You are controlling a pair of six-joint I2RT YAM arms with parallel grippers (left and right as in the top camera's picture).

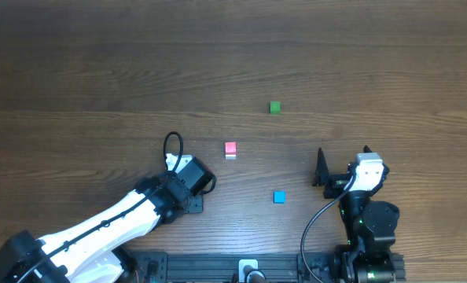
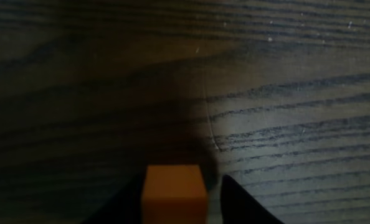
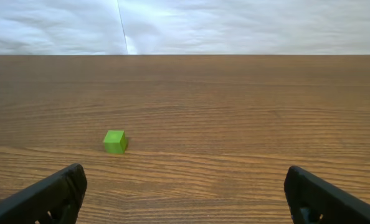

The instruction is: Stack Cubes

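**Dark wooden table (image 1: 76,71), orange cube between the left fingers**

Toward the table's arm-side edge, the left gripper (image 2: 180,183) brackets an orange cube (image 2: 174,196). Its fingers are narrowly parted, with a slim gap beside one. Mid-table sits a pink cube (image 1: 230,146), with white showing at its near side. A blue cube (image 1: 279,196) lies nearer the arms and a green cube (image 1: 275,107) farther off. The right gripper (image 1: 343,153) gapes wide, holding nothing.

A dark wooden bench (image 1: 100,63) is stretching across the whole space, its grain running lengthwise in long, fine streaks. A heavy shadow (image 2: 79,93) is lying over one patch of the wood. Beyond the far edge a white backdrop (image 3: 247,25) is hanging, meeting the bench in a straight line, and a thin dark seam (image 3: 121,28) is running down it.
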